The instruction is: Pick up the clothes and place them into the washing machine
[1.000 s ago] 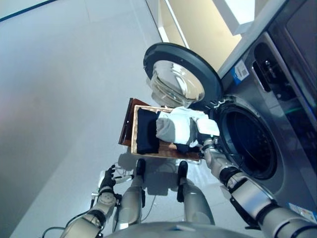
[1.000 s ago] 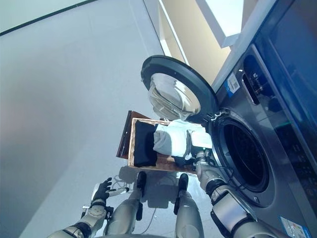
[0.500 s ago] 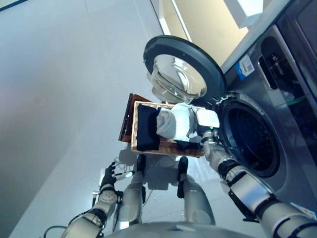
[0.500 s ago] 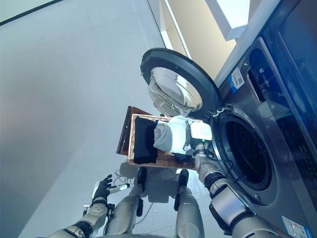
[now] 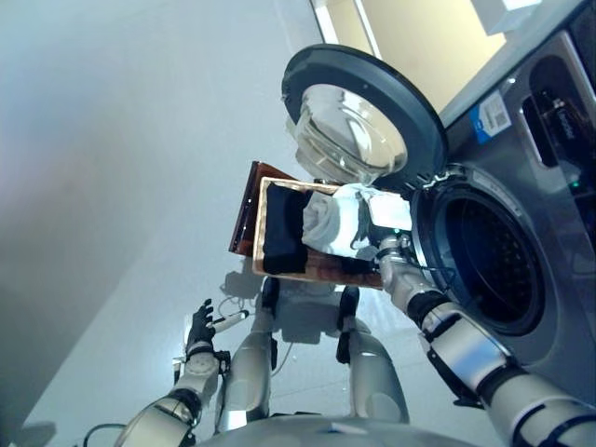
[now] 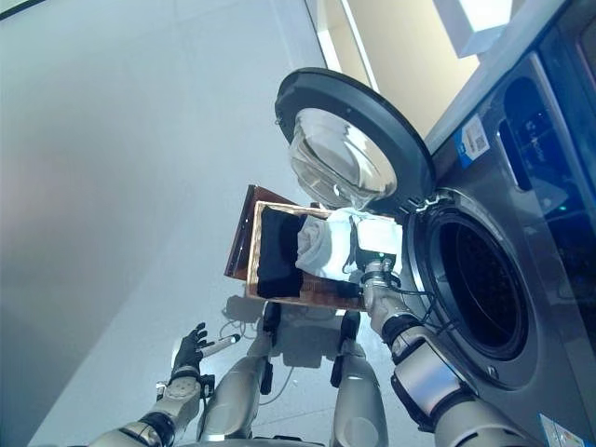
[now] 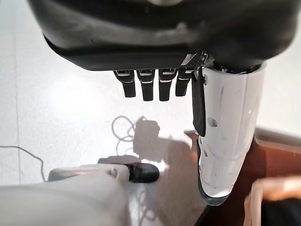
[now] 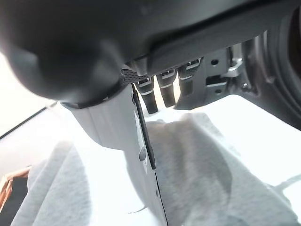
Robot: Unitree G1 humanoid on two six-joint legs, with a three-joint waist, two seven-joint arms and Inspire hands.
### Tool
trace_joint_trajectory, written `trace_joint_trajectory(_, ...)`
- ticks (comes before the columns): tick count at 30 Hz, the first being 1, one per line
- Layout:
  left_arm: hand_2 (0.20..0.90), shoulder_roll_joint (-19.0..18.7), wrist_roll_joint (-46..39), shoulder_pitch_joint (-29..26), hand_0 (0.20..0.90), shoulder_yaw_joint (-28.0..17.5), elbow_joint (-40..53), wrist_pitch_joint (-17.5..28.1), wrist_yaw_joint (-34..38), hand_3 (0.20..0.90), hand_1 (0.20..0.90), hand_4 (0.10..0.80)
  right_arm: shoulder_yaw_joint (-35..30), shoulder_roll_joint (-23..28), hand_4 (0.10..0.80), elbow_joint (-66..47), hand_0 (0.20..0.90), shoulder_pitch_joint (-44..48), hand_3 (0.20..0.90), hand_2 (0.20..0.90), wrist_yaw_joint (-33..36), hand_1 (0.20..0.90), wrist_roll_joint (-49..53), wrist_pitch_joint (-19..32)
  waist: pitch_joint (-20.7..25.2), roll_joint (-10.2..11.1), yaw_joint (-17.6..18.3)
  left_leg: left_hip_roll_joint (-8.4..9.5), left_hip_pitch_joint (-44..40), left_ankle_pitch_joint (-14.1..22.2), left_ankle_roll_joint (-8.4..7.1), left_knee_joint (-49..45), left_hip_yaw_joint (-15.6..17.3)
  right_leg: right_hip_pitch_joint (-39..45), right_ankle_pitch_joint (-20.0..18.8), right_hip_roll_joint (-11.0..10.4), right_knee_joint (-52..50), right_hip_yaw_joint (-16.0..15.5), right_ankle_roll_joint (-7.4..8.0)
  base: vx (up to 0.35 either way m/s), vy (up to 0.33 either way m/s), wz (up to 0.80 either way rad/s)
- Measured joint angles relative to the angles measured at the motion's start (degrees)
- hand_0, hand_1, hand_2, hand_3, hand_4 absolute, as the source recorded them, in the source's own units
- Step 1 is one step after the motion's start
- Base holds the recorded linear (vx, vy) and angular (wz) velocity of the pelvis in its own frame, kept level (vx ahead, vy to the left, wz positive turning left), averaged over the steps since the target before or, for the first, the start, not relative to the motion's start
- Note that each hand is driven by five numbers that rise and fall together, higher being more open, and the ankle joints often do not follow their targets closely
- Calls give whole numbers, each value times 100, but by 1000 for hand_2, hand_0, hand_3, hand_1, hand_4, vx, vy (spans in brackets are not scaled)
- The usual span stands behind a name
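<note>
Washer drum mouth (image 5: 486,251) unobstructed, door (image 5: 358,121) aside

Head eyes look down; wrist cameras close.

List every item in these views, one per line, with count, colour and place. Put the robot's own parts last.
Washing machine: one, grey, on the robot's right, drum empty as far as it shows.
Door: one, dark ring round clear glass, swung open above the basket.
Basket: one, light wood rim, above the floor beside the drum opening.
Brown board: one, under the basket's far left corner.
Black garment: one, in the basket's left part.
Pale grey-white clothes: a heap, in the basket's right part.
Left hand: dark, fingers straight, empty, low over the floor.
Right hand: dark, at the pale clothes; fingers open, not gripping them.
</note>
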State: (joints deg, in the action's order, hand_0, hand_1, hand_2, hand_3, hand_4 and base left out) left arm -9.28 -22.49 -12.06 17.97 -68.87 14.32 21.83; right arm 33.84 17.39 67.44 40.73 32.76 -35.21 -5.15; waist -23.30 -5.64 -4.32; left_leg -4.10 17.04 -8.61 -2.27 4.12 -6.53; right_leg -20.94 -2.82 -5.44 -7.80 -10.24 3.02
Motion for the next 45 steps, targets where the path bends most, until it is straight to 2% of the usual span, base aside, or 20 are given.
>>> trace_joint_trajectory(5,900,-39,-107,-12,900,-99,336,136,-1,900,900,800,3,61,800,224,900,240,900,900,-1,900,42,1,-115,-47,-149,24,153,-52,-1,2,-34,-178,8,-28,-92,-15,-2,-4,12,4)
trace_joint_trajectory(19,900,-90,-725,28,900,-230,1228,380,-32,900,900,800,38,181,800,602,900,713,900,900,73,900,152,-101,-352,-146,-180,133,553,-188,22,0,-163,-616,47,-174,-324,-119,33,-15,24,6)
trace_joint_trajectory(24,900,-95,-928,61,900,-415,1493,470,-62,900,900,800,29,261,800,766,900,913,900,900,141,900,203,-100,-455,-255,-144,204,679,-250,44,6,-110,-886,78,-263,-550,-35,45,-28,41,-3)
trace_joint_trajectory(30,900,-115,-1000,79,900,-438,1592,482,-61,900,900,800,-5,279,800,804,900,1016,900,900,228,900,206,-91,-463,-268,-140,238,788,-286,47,13,-21,-1183,106,-281,-779,162,48,-18,32,-9)
trace_joint_trajectory(38,900,-142,-1046,195,900,-435,2138,490,-75,900,900,800,-5,316,800,817,900,1154,900,900,226,900,239,-78,-494,-309,-124,274,905,-328,44,32,4,-1396,131,-321,-912,227,70,-9,8,-2)
trace_joint_trajectory(45,900,-211,-1078,347,900,-391,2704,502,-166,900,900,800,27,534,800,822,900,1534,900,900,247,900,372,153,-478,-296,-109,308,1453,-398,59,5,3,-2032,141,-356,-1081,274,67,1,3,2)
